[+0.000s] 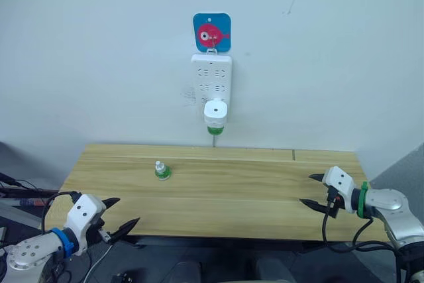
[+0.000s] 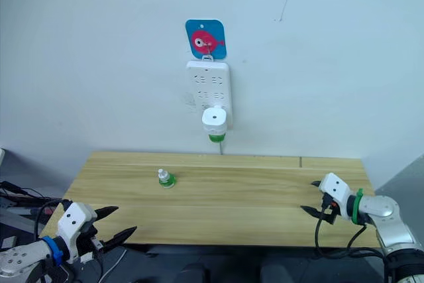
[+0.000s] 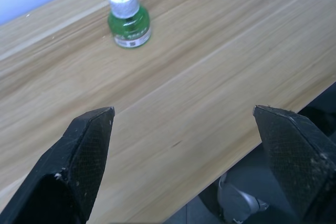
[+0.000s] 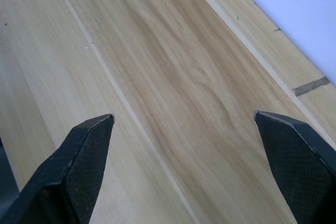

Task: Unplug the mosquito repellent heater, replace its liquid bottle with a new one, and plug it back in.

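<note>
The white mosquito repellent heater (image 1: 215,113) sits plugged into the bottom of a white power strip (image 1: 211,79) on the wall, with a green liquid bottle (image 1: 215,128) hanging under it. A second small green bottle (image 1: 161,170) with a white cap stands upright on the wooden table (image 1: 218,197), left of centre; it also shows in the left wrist view (image 3: 127,15). My left gripper (image 1: 120,214) is open at the table's front left corner, holding nothing. My right gripper (image 1: 310,189) is open over the table's right end, empty.
A blue card with a red fish (image 1: 212,32) hangs on the wall above the strip. A cable (image 1: 215,141) runs down behind the table's back edge. Black cables (image 1: 26,193) lie left of the table.
</note>
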`<state>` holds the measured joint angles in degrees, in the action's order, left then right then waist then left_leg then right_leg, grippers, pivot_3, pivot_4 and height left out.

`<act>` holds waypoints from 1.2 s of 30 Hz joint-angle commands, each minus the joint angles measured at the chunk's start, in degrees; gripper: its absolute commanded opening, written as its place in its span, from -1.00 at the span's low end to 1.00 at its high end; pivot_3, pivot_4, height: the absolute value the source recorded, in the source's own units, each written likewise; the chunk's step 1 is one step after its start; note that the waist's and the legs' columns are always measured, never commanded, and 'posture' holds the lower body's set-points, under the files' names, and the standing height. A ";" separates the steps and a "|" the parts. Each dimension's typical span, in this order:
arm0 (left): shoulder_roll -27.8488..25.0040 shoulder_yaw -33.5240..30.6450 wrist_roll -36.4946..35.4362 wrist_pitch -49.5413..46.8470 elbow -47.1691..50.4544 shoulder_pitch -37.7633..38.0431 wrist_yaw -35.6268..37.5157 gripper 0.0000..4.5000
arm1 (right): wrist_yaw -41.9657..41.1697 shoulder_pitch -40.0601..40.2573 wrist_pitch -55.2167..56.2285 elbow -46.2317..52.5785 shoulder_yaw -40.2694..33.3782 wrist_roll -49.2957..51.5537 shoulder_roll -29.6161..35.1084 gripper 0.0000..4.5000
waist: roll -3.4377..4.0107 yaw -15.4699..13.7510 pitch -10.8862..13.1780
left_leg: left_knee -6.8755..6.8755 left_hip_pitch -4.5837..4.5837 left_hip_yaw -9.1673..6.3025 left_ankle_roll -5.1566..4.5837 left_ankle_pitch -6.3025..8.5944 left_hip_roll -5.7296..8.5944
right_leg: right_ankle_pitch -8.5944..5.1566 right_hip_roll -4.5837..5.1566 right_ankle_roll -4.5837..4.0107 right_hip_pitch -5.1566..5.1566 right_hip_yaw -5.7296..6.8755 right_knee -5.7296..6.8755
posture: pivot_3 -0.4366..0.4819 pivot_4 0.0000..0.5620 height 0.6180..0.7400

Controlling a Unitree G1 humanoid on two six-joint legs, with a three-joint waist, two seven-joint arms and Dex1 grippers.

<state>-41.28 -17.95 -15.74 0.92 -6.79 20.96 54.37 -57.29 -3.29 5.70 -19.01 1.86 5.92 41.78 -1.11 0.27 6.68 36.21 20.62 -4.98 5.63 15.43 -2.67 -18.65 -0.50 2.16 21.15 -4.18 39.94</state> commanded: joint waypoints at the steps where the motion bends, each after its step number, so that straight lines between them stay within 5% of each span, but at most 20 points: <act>1: -0.99 -2.23 -0.39 1.39 -0.40 0.75 0.07 1.00 | 0.39 0.57 -0.17 2.74 -1.83 1.22 0.63 0.98 | 0.01 0.06 0.06 | 0.00 0.00 0.00 0.00 0.00 0.00 | 0.00 0.00 0.00 0.00 0.00 0.00 | 0.12 -0.58 0.75; 8: -2.32 -4.18 -1.40 -3.18 3.07 3.92 -0.18 1.00 | 1.20 4.41 -0.48 8.31 -3.13 2.06 0.40 0.98 | 0.19 0.07 1.10 | 0.01 0.01 -0.02 0.00 0.00 -0.02 | -0.03 -0.03 -0.03 0.00 -0.01 0.01 | 0.09 -0.47 0.75; 13: -2.60 -5.34 -3.95 -7.88 9.82 0.37 -1.92 1.00 | 2.02 6.88 -4.63 23.22 -4.79 6.08 0.50 0.98 | 0.30 0.19 2.37 | 0.04 0.08 -0.05 0.00 -0.01 -0.02 | -0.04 -0.02 0.00 0.01 -0.01 0.02 | 0.04 -0.41 0.75; 20: -1.61 -1.39 -5.89 -14.17 16.34 -11.49 -3.96 1.00 | 8.40 3.32 -20.22 43.97 -5.33 14.34 -2.01 0.98 | 0.19 0.75 2.83 | 0.09 0.19 -0.12 0.01 -0.02 -0.01 | -0.02 -0.03 -0.01 0.05 0.03 0.00 | -0.10 -0.38 0.75; 31: 0.19 3.13 -11.27 -25.60 11.05 -37.84 -6.62 1.00 | 14.77 2.64 -31.25 53.36 -8.72 19.39 -2.41 0.98 | -0.15 2.43 3.93 | 0.23 0.37 -0.26 0.00 -0.01 0.01 | -0.01 -0.04 -0.01 0.13 0.15 0.00 | -0.29 -0.34 0.75; 34: 0.98 4.54 -10.78 -25.44 8.23 -41.37 -5.92 0.62 | 15.96 2.90 -32.68 55.39 -8.59 20.20 -3.09 1.00 | -0.12 3.64 4.07 | 0.22 0.38 -0.25 -0.09 0.04 0.01 | -0.01 -0.04 -0.01 0.16 0.15 0.00 | -0.33 -0.32 0.75; 36: 1.66 5.62 -9.95 -24.76 5.64 -43.89 -6.11 0.62 | 16.98 2.90 -33.48 56.76 -8.36 20.44 -3.51 1.00 | -0.13 4.39 4.26 | 0.21 0.44 -0.29 -0.12 0.06 -0.01 | -0.02 -0.05 -0.01 0.22 0.18 0.01 | -0.37 -0.30 0.75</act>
<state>-39.54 -12.29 -26.14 -24.76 -0.34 -21.09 48.27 -41.24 -0.39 -27.39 34.53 -5.61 25.17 38.49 -1.23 4.66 10.94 36.43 21.09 -5.29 5.50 15.49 -2.68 -18.67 -0.55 2.14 21.36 -3.99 39.96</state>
